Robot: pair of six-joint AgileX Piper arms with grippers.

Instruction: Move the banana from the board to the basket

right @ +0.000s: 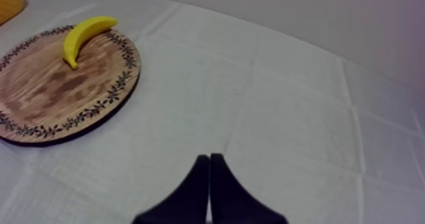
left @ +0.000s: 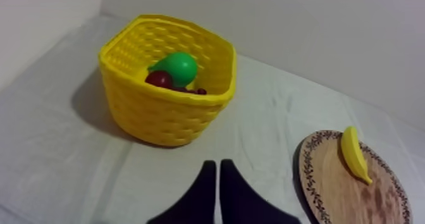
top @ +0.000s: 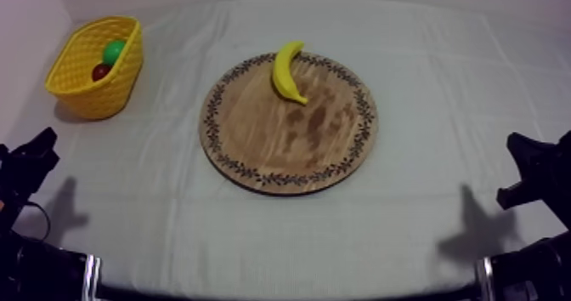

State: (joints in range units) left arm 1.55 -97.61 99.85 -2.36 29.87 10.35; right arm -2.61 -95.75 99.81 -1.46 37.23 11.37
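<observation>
A yellow banana (top: 287, 71) lies on the far edge of the round wooden board (top: 289, 143) in the middle of the table; the banana (right: 85, 35) also lies across the board's patterned rim (right: 123, 56) in the right wrist view. The yellow basket (top: 95, 66) stands at the far left, holding a green pear (left: 177, 66) and a small red fruit (left: 159, 79). My left gripper (left: 217, 166) hovers above the table at the left, shut on nothing, short of the basket (left: 167, 106). My right gripper (right: 209, 158) hovers above the table at the right, shut on nothing, over bare cloth.
Something dark (left: 197, 91) lies in the basket beside the red fruit. Bare grey-white cloth (top: 425, 228) spreads around the board and in front of both arms. A wall (top: 25, 15) rises just left of the basket.
</observation>
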